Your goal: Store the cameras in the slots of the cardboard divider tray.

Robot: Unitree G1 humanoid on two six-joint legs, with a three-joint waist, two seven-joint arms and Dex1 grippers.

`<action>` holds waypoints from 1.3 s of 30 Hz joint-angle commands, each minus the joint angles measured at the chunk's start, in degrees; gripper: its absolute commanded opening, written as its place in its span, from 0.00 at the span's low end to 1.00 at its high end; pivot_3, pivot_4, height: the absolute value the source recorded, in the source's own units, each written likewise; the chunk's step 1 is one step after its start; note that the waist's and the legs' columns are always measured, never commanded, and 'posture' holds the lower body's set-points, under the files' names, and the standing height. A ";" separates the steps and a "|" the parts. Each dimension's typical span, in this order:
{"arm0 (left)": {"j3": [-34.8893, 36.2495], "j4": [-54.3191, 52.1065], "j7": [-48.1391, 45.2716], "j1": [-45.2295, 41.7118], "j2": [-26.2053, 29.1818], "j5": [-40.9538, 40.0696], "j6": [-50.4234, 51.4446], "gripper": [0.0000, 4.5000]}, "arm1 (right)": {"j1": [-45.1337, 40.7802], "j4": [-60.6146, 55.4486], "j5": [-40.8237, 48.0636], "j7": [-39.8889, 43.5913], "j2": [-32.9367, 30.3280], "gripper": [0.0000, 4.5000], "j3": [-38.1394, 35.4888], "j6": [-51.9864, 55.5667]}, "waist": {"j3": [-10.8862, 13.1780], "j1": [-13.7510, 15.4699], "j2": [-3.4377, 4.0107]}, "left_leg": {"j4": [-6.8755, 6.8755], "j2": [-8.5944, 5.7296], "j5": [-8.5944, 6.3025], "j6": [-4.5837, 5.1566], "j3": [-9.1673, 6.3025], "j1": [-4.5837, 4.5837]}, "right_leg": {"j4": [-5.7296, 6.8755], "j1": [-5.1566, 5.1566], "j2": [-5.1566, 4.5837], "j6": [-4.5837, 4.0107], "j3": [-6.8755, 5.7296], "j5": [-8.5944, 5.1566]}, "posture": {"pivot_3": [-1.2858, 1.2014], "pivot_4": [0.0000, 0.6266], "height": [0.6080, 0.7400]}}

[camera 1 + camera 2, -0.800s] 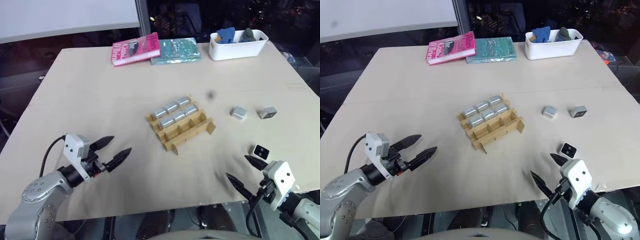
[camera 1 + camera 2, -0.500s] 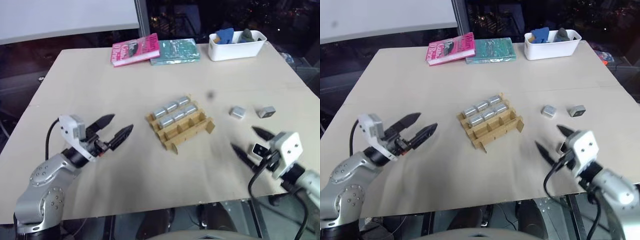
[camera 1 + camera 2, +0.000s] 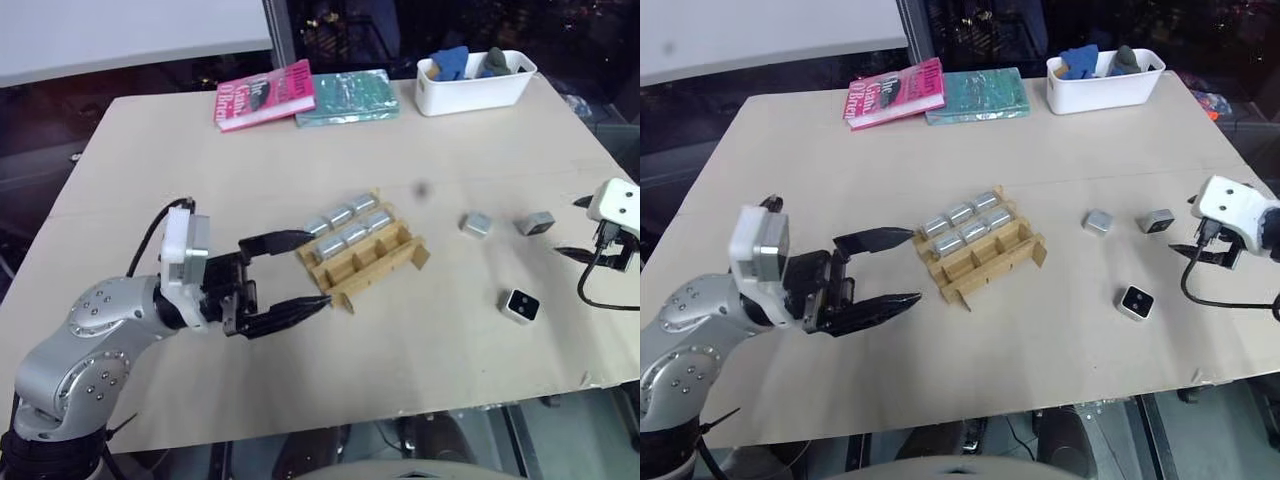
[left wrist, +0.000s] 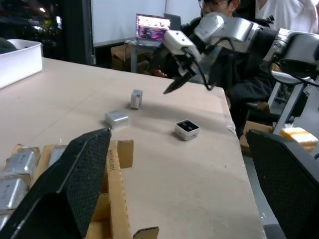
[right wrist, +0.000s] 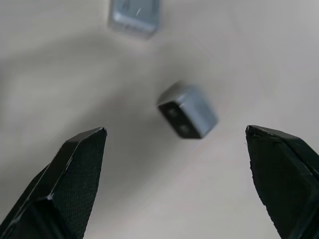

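Observation:
The cardboard divider tray [image 3: 378, 263] lies mid-table, several silver cameras [image 3: 345, 225] filling its two far rows. Its near row stands bare. Three loose cameras rest to its right: one [image 3: 477, 224], one [image 3: 537, 223] on its side, and a nearer one [image 3: 520, 305] black face up. My left gripper [image 3: 298, 275] is open, pointing at the tray's left end, fingertips just short of it. My right gripper [image 3: 576, 228] is open beside the rightmost camera [image 5: 187, 112], which sits ahead of its fingers with another camera [image 5: 134, 15] beyond.
A pink book [image 3: 265, 95] and a green book [image 3: 348, 98] lie at the table's far edge. A white bin [image 3: 475, 85] holding blue and grey cloth stands at the far right. A person [image 4: 234, 64] sits past the table's right edge.
My left gripper has swung right, up to the tray's left end. My right gripper has moved away from the near edge, past the black-faced camera, to beside the rightmost camera.

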 commanded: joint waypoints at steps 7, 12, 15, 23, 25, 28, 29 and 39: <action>2.58 -3.33 -2.38 5.55 1.09 -0.27 -1.83 1.00 | -19.59 22.81 -10.55 2.81 7.10 0.99 8.32 -10.79 | 0.02 -0.55 0.02 | -0.15 0.00 -0.01 0.02 0.10 0.05 | -0.07 -0.05 0.02 0.00 0.14 0.00 | 0.52 0.24 1.00; 2.70 -3.39 -2.35 6.83 0.62 0.56 -3.36 1.00 | -25.50 32.56 -14.67 2.96 10.13 0.99 11.12 -15.44 | 0.02 -0.28 0.02 | -0.17 -0.01 -0.02 0.02 0.10 0.02 | -0.12 -0.06 0.00 0.00 0.13 0.01 | 0.52 0.24 1.00; 2.76 -3.63 -2.35 7.59 0.40 0.93 -4.02 1.00 | -27.90 36.93 -17.02 2.19 11.16 0.99 12.26 -18.09 | 0.02 -0.45 0.02 | -0.20 -0.01 -0.02 0.02 0.11 0.03 | -0.15 -0.06 0.01 -0.01 0.16 0.01 | 0.52 0.24 1.00; 3.22 -4.97 -1.75 10.88 -0.37 2.52 -6.40 1.00 | -32.14 45.86 -21.97 0.42 13.01 0.99 14.35 -22.57 | 0.02 -0.61 0.04 | -0.32 -0.01 -0.01 0.01 0.19 0.04 | -0.15 -0.14 0.02 -0.01 0.25 0.01 | 0.52 0.24 1.00; 3.28 -5.11 -1.63 11.37 -0.47 2.78 -6.82 1.00 | -32.83 47.16 -22.68 -0.36 13.48 0.99 14.59 -23.15 | 0.02 -0.65 0.04 | -0.34 -0.01 -0.01 0.01 0.21 0.06 | -0.15 -0.14 0.03 -0.01 0.28 0.01 | 0.52 0.24 1.00; 3.30 -5.35 -1.51 11.97 -0.66 3.06 -7.33 1.00 | -33.48 48.63 -23.16 -1.06 14.11 0.99 14.50 -23.64 | 0.02 -0.63 0.04 | -0.35 -0.01 -0.01 0.01 0.22 0.06 | -0.14 -0.14 0.03 -0.01 0.29 0.01 | 0.52 0.24 1.00; 3.32 -5.46 -1.48 12.19 -0.74 3.18 -7.50 1.00 | -33.62 49.00 -23.29 -1.36 14.31 0.99 14.44 -23.82 | 0.02 -0.63 0.04 | -0.35 -0.01 -0.01 0.01 0.23 0.06 | -0.15 -0.15 0.03 -0.01 0.29 0.01 | 0.52 0.24 1.00; 3.48 -5.33 -1.45 13.99 -1.33 4.25 -9.02 1.00 | -34.65 50.43 -23.90 -2.46 14.61 0.30 14.18 -25.61 | 0.01 -0.74 0.04 | -0.35 0.00 -0.01 0.01 0.23 0.08 | -0.15 -0.14 0.04 -0.01 0.30 0.01 | 0.52 0.24 1.00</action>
